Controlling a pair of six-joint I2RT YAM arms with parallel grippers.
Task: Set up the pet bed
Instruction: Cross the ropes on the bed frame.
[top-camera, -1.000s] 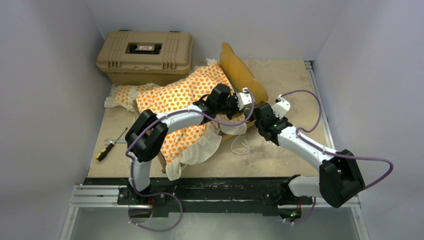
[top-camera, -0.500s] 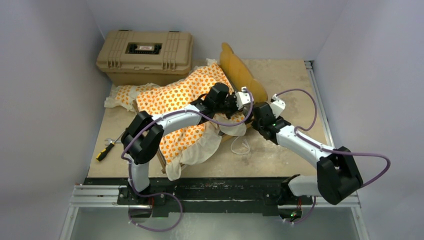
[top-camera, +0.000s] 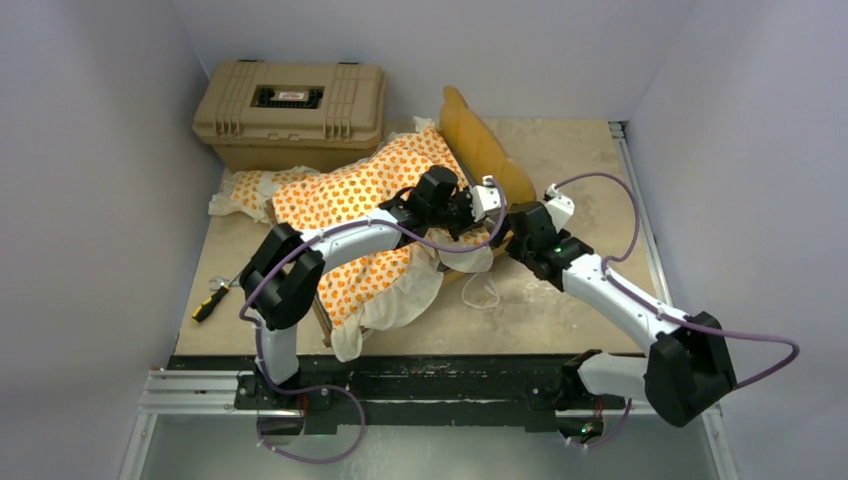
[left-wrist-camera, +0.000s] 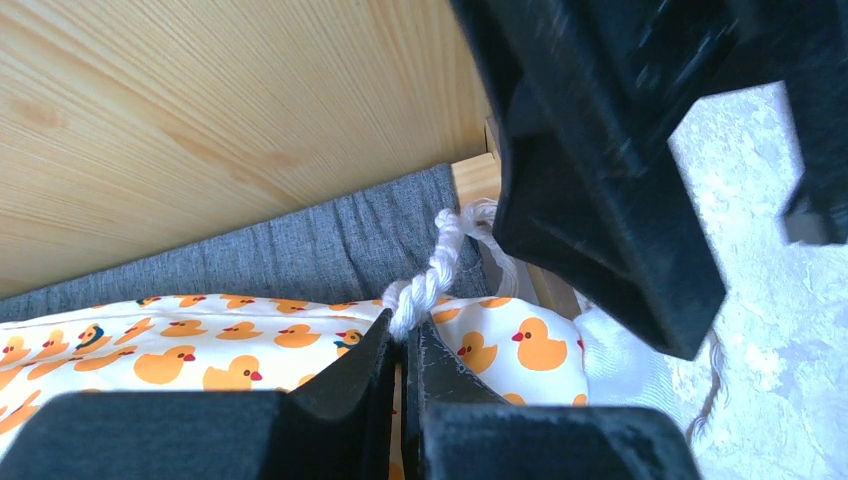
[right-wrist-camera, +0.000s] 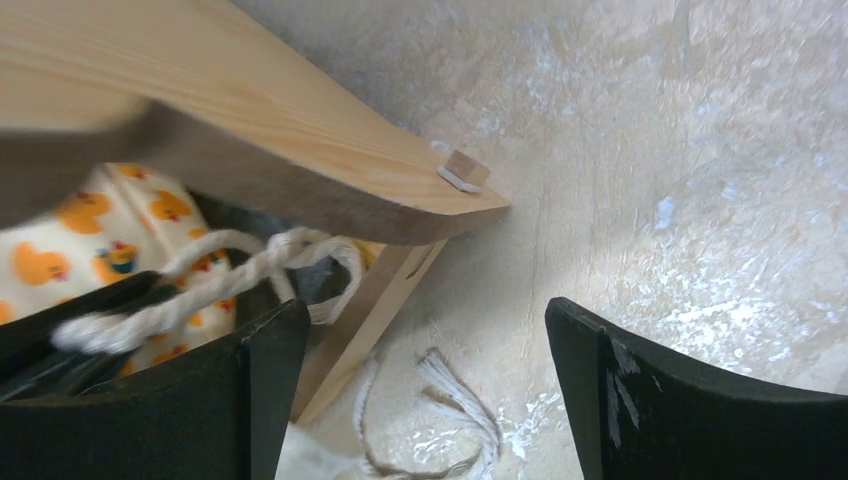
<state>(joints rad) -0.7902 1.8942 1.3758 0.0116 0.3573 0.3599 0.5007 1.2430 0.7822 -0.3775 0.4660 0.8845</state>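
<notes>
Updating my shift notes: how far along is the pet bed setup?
Done: the mattress cushion lies over the wood frame, but rumpled. In hand: the left fingers pinch a white cord at the cushion's corner by the grey base; the right fingers stand open beside it. Left: seating the cushion flat and adding the pillow, apparently lying near the tan case.

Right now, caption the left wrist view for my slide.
Left gripper, jaws shut on the white cord at the duck-print cushion, wooden frame behind.

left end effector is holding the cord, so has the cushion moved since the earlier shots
No. The cushion lies in the same place, its far edge still by the case.
</notes>
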